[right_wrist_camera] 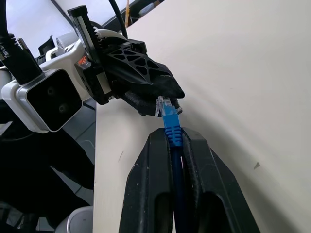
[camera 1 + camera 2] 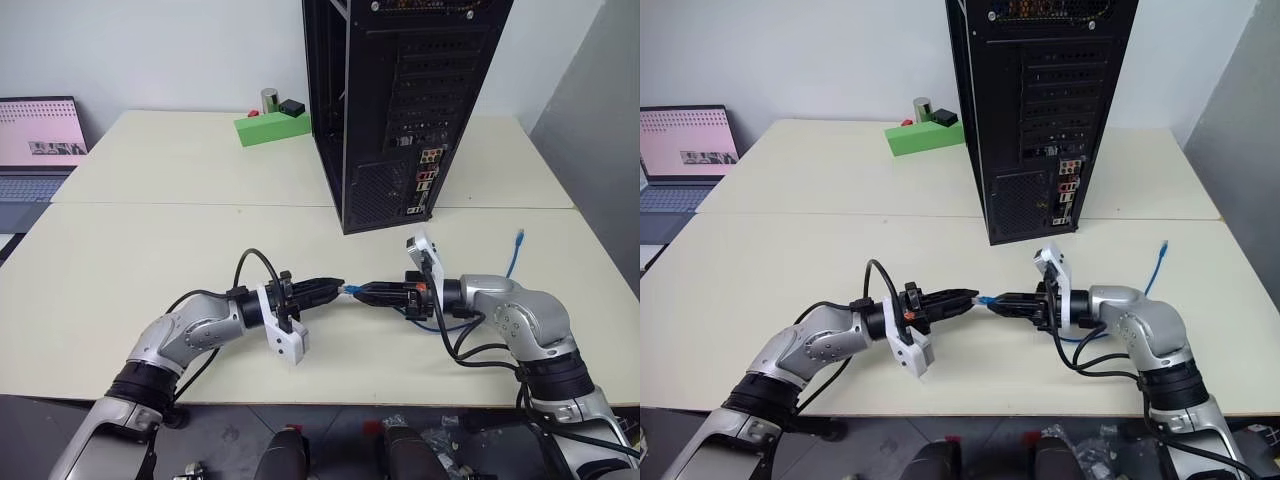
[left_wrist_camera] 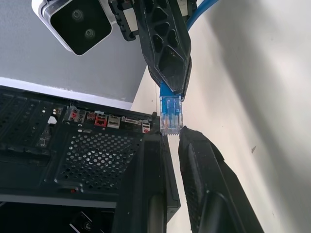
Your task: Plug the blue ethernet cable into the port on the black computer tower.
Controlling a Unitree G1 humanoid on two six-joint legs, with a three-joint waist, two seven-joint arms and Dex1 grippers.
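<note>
Pinching blue ethernet cable at plug end with right gripper, jaws pressed onto the blue boot just behind the clear plug, per right wrist view

Meeting left gripper tip to tip over the near table, both roughly level, left jaws slightly apart, tip touching or just beside the clear plug, can't tell whether gripping it

Trailing rest of cable behind right wrist, looping toward 4 o'clock, far plug lying loose on table at about 3 o'clock of the grippers

Standing black computer tower upright at 12 o'clock of the grippers, well apart, rear panel facing camera; sitting port in connector cluster low on that panel beside coloured jacks, exact socket too small to tell

Sitting green box at 11 o'clock, laptop at 10 o'clock, irrelevant

Judging handling: cord light, thin, floppy, sagging if gripped far back, so gripping close behind plug on the boot looking right; plug small, hard, slick clear plastic, latch tab likely fragile, easy to twist in jaws; needing plug sticking out past fingertips and squared to socket for insertion; loose tail possibly dragging or snagging on arm cables

Judging stage: regrasp or handover at plug end, insertion not yet begun
</note>
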